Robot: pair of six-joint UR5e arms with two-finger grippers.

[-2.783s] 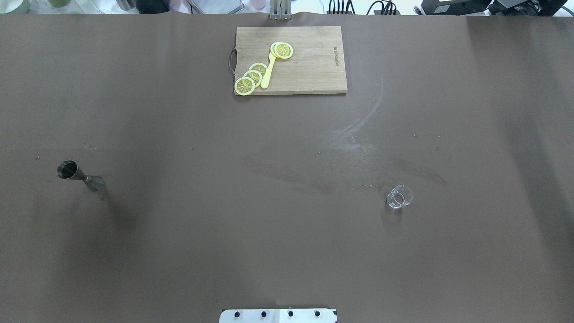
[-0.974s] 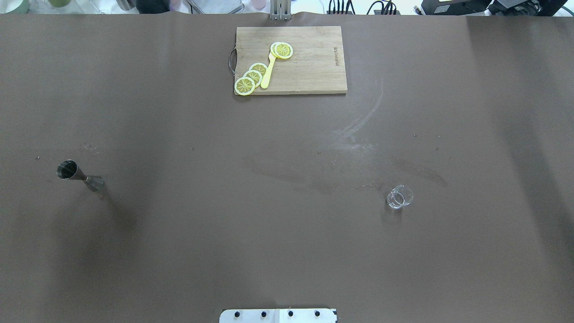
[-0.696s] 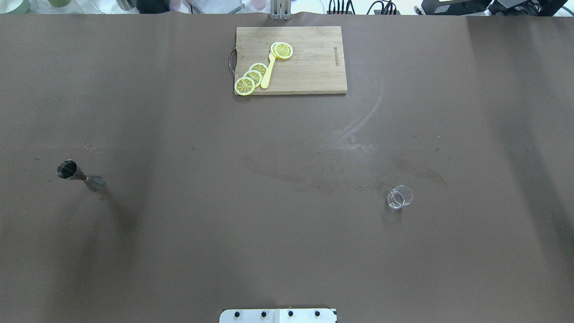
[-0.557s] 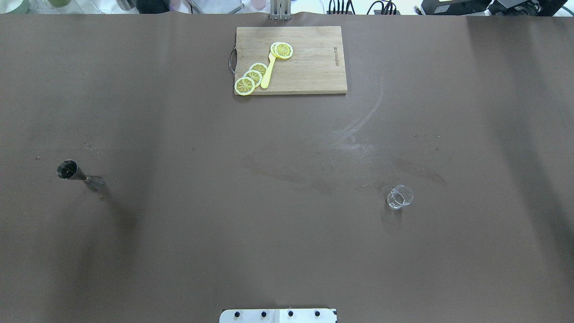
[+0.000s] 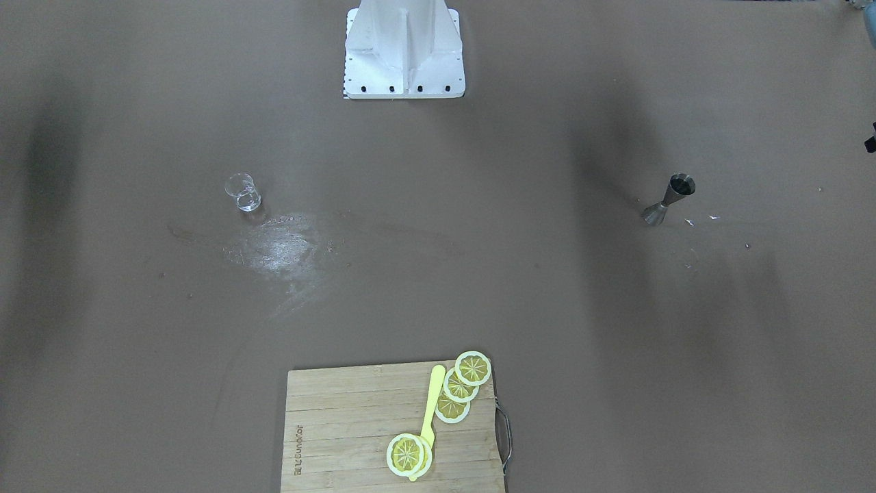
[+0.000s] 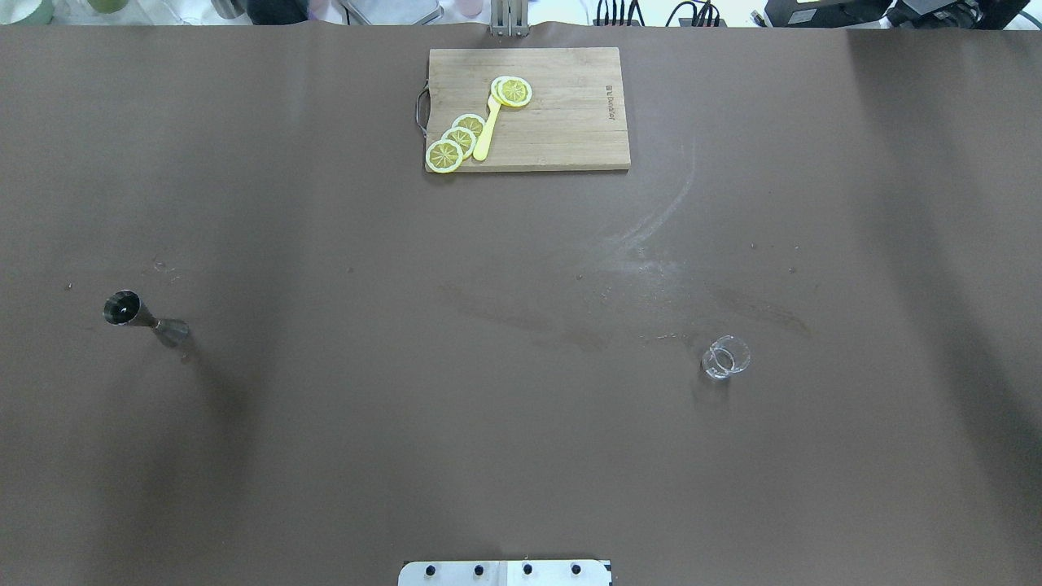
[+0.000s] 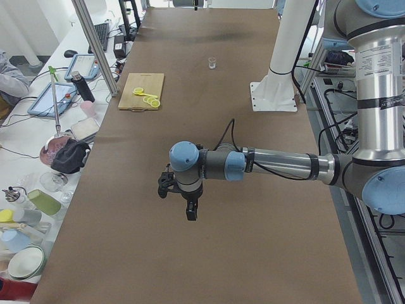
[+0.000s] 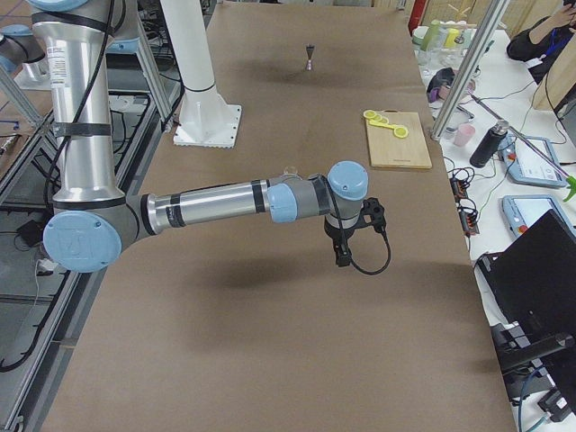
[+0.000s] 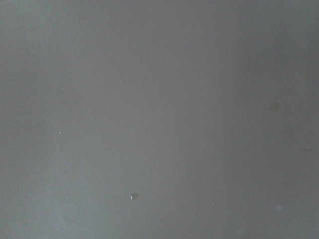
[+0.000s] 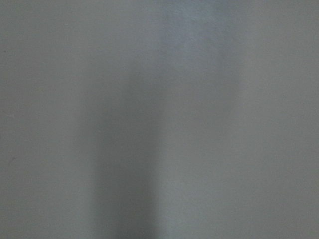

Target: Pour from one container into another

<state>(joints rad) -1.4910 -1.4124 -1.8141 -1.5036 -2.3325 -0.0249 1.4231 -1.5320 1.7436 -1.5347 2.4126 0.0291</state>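
The clear glass cup [image 6: 724, 358] stands upright on the brown cloth on the right side of the overhead view, also seen at the cup [image 5: 242, 191]. The steel jigger [image 6: 145, 319] stands upright far off on the left, its open cone up, and shows again as the jigger [image 5: 669, 199]. Neither arm reaches into the overhead view; the left one just reaches into the front view at its right edge. The left gripper [image 7: 190, 212] hangs above the cloth near the table's left end; the right gripper [image 8: 342, 256] hangs above its right end. I cannot tell whether either is open or shut. Both wrist views show only bare cloth.
A wooden cutting board [image 6: 562, 122] with lemon slices [image 6: 456, 140] and a yellow knife lies at the far middle edge. A pale smear [image 6: 643, 252] marks the cloth beyond the cup. The robot's white base [image 5: 404, 61] stands at the near edge. Side benches hold clutter.
The cup and the jigger have stayed where they were. Both grippers have moved sideways, and the soft shadows on the cloth have shifted a little.
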